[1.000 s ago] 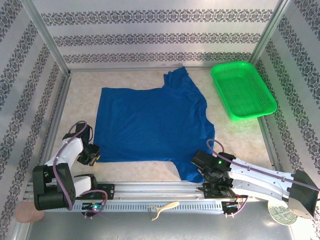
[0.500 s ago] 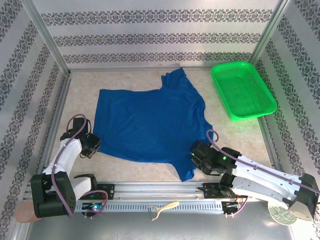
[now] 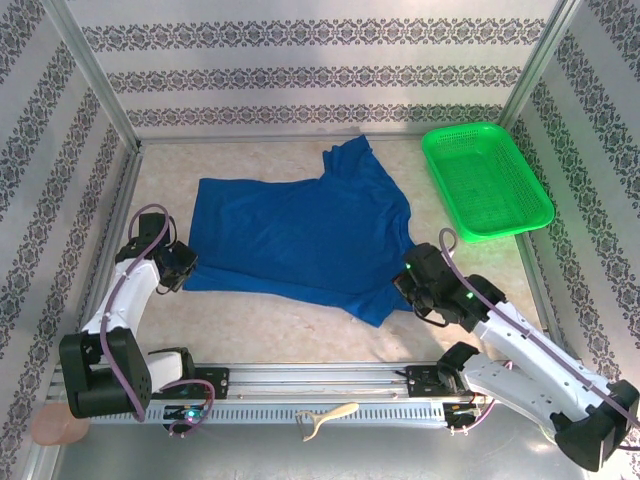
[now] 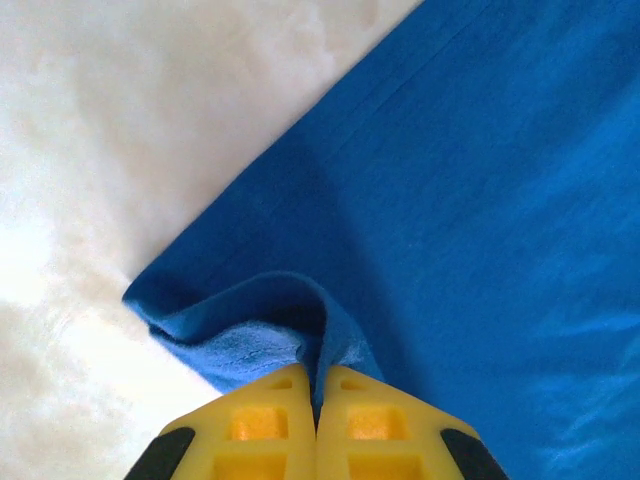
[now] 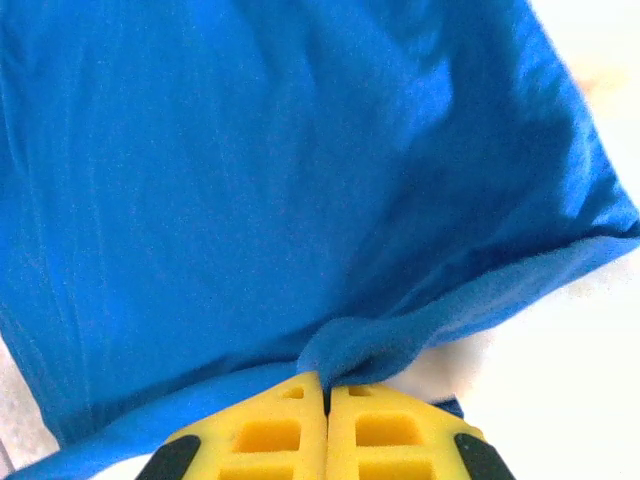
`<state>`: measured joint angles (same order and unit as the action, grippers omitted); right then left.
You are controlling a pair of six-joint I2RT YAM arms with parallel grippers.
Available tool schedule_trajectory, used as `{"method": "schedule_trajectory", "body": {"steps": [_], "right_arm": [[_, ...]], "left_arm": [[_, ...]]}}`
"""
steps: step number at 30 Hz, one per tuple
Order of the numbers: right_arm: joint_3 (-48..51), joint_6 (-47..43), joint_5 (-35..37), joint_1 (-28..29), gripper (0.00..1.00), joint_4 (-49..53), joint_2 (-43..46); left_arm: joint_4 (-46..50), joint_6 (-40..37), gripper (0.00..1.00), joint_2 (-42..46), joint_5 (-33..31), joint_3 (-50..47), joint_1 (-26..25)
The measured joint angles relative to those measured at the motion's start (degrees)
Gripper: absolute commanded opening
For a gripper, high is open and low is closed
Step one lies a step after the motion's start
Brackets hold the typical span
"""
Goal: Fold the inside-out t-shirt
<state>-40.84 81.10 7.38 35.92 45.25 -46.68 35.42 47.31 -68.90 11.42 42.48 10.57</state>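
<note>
Looks down on a pale marbled table [image 3: 250, 340] enclosed by patterned walls. Shows the t-shirt [image 3: 300, 235], royal blue and plain on its upward side, spread mostly flat across the middle of the table, one sleeve reaching toward the far wall and the near edge running at a slant from the left corner down to a pointed fold toward the right. Finds the left gripper [image 3: 183, 268] at the shirt's near-left corner, clenched on the cloth there. Finds the right gripper [image 3: 408, 282] at the shirt's near-right side, just beside that pointed fold, likewise clamped on blue fabric. Places a green mesh basket [image 3: 487, 180] in the far right corner, apart from the shirt. From the left wrist camera, shows two yellow fingers [image 4: 260, 430] pressed together with a small raised ridge of hem pinched between them, the shirt's corner curling over pale tabletop on the left and smooth cloth stretching away to the right. From the right wrist camera, shows yellow pads [image 5: 390, 435] meeting on a bunched lip of fabric, with a broad, softly wrinkled sheet of blue beyond and one edge curving off to the right over bright tabletop.
</note>
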Motion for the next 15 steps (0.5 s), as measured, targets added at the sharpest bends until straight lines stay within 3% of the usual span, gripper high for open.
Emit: {"method": "schedule_trajectory", "body": {"steps": [7,15], "right_arm": [[-4.66,-5.68,-3.93,-7.65,0.0,-4.13,-5.99],[-10.71,-9.9,-7.65,-12.46,0.0,-8.92,-14.32]], "left_arm": [[-1.62,-1.07,0.0,-4.42,-0.07,1.97,1.2],[-2.45,-1.29,0.0,-8.81,-0.02,5.77,1.92]]}}
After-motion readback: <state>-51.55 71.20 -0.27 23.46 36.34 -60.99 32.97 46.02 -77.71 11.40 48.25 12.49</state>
